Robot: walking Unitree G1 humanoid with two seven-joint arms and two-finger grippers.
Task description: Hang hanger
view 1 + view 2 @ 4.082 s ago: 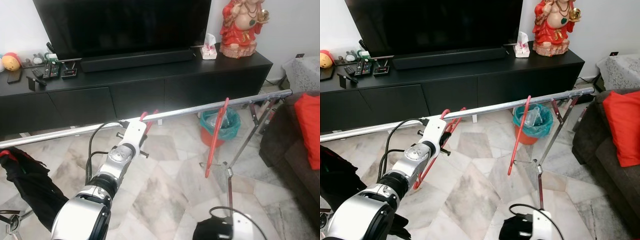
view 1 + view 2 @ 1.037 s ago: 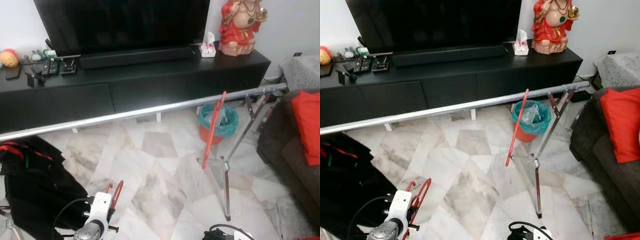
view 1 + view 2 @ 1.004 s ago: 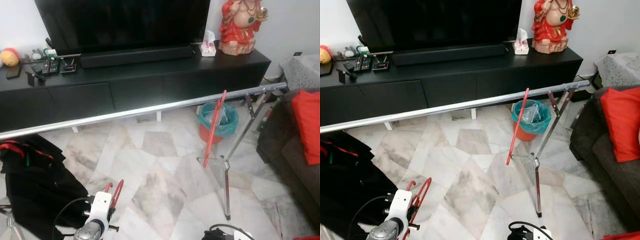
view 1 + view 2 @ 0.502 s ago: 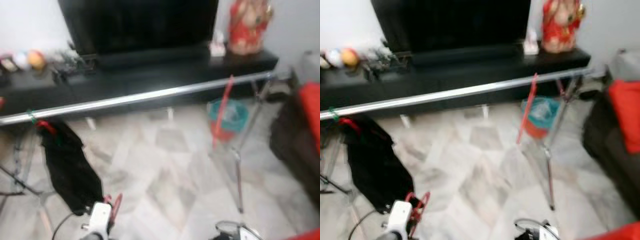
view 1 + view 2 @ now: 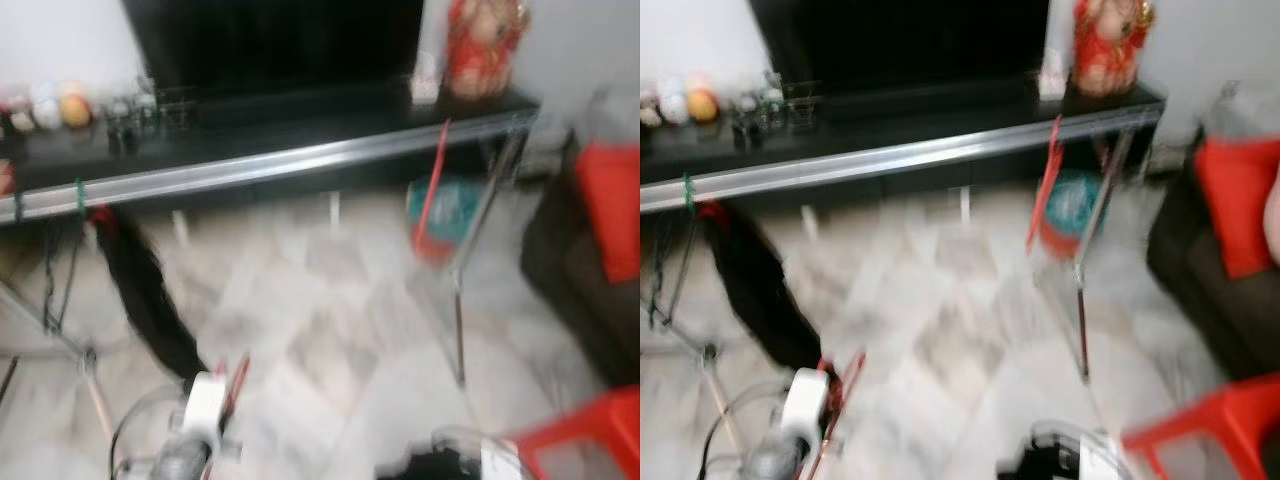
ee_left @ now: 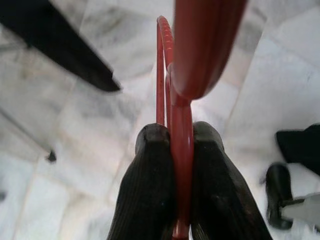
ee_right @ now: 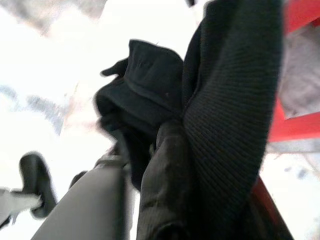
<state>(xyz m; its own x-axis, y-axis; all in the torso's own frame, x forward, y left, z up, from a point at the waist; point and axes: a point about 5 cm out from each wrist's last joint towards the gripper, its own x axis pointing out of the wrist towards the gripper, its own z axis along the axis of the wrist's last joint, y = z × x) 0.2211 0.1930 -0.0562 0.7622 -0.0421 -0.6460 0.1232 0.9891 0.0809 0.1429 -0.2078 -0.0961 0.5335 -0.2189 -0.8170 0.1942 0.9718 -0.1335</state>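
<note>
Blur smears both eye views. My left gripper (image 6: 182, 137) is shut on the neck of a red hanger (image 6: 181, 90). It sits low at the bottom left (image 5: 208, 400), well below the silver rail (image 5: 300, 162). A second red hanger (image 5: 432, 190) hangs from the rail near its right end. A black garment (image 5: 145, 295) hangs at the rail's left end. My right gripper (image 7: 175, 145) is low at the bottom (image 5: 455, 465), shut on a bunch of black cloth (image 7: 145, 95).
A black TV cabinet (image 5: 300, 115) with a red statue (image 5: 480, 45) stands behind the rail. The rail's stand legs (image 5: 458, 300) and a teal bin (image 5: 440, 205) are on the right. A dark sofa with a red cushion (image 5: 610, 195) and a red stool (image 5: 580, 440) lie further right.
The camera has swung and blurred, and the red stool has come into view. About four seconds ago my left gripper held the hanger at the rail; it is now lower.
</note>
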